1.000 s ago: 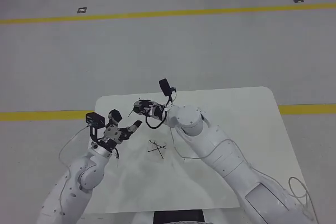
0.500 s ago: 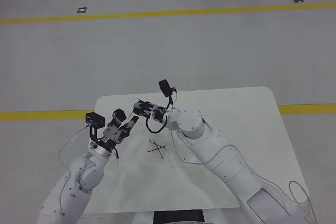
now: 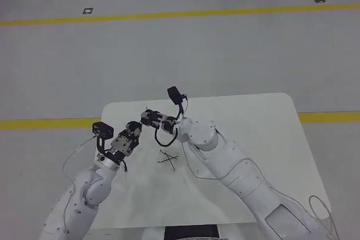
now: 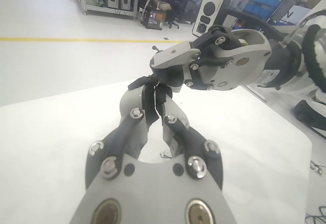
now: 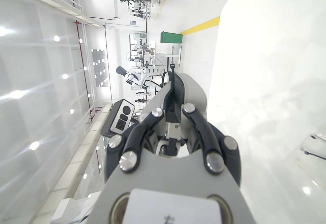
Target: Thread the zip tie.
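Tabletop (image 3: 258,132), left end effector (image 4: 154,87) tip-to-tip with right end effector (image 5: 173,80) around zip tie (image 5: 172,67)

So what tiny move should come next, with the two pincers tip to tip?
The right pincer is shut on the zip tie, its head poking past the tips; the left pincer is closed against them, its hold on the tie unclear. Probably a slight nudge of the left one, lining the free end up with the head.

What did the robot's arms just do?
The left gripper shut next to the right gripper, seemingly on the tail of the zip tie. The right gripper kept holding the zip tie. The loose ties on the table stayed put.
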Controlling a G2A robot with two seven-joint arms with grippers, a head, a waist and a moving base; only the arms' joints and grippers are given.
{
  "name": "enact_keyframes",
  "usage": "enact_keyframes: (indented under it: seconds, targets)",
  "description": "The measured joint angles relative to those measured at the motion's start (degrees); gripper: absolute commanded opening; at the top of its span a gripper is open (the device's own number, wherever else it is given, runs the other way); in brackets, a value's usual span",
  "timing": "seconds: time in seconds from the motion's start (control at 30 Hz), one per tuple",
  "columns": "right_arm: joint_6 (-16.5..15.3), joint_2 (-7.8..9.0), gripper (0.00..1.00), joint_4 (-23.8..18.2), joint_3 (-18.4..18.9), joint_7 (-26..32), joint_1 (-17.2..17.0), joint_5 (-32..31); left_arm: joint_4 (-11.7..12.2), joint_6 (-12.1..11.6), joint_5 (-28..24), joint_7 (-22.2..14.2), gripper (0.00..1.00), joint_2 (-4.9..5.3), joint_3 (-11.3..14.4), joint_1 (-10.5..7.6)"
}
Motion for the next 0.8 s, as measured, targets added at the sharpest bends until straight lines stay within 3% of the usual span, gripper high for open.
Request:
enact_keyframes:
  seconds: [0.17,0.47,0.53,0.8]
  targets:
    - [0.18,0.07,0.0,-0.61,0.07,-0.09,-0.42,-0.55,-0.26,0.0,0.15,-0.03,0.15,-0.01,0.12,0.22]
    - [0.34,0.19,0.0,-1.58,0.03,0.09,-1.16,-1.4,-0.73,0.0,0.19,-0.14,0.06,0.06,0.12,0.61]
    - [0.3,0.2,0.0,-1.78,0.0,0.15,-1.28,-1.52,-0.82,0.0,0.17,-0.17,0.0,0.08,0.11,0.69]
    - [0.39,0.26,0.0,-2.3,-0.09,0.24,-1.76,-2.05,-1.02,0.0,-0.02,-0.25,0.0,0.18,-0.08,1.12]
